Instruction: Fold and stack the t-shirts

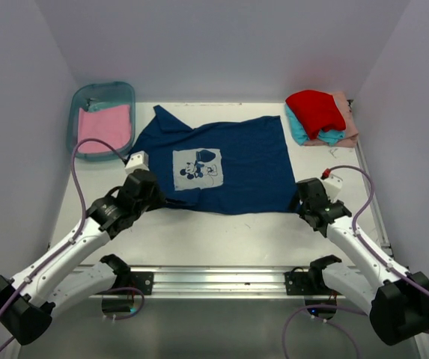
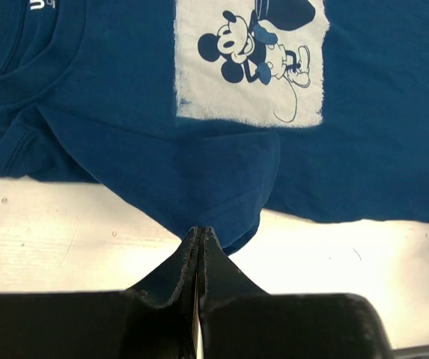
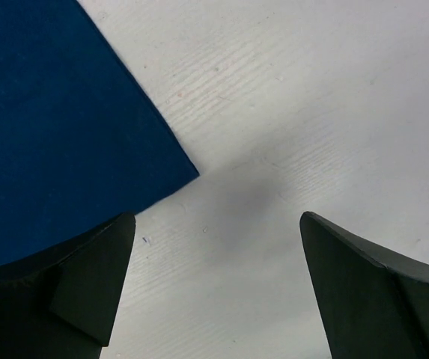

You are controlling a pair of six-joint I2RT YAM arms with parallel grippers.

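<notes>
A navy blue t-shirt (image 1: 236, 161) with a pale square cartoon print (image 1: 198, 168) lies spread flat across the middle of the table. My left gripper (image 1: 160, 199) sits at the shirt's near left edge. In the left wrist view it (image 2: 201, 230) is shut on a pinched fold of the navy cloth (image 2: 124, 134). At the shirt's near right corner, my right gripper (image 1: 304, 196) stands open. Seen from the right wrist, it (image 3: 215, 217) has bare table between its fingers, and the navy corner (image 3: 49, 112) lies just ahead to the left, untouched.
A teal plastic bin (image 1: 102, 87) at the back left holds a pink shirt (image 1: 103, 127). A pile of red, teal and peach shirts (image 1: 317, 112) sits at the back right corner. White walls close in the table on three sides.
</notes>
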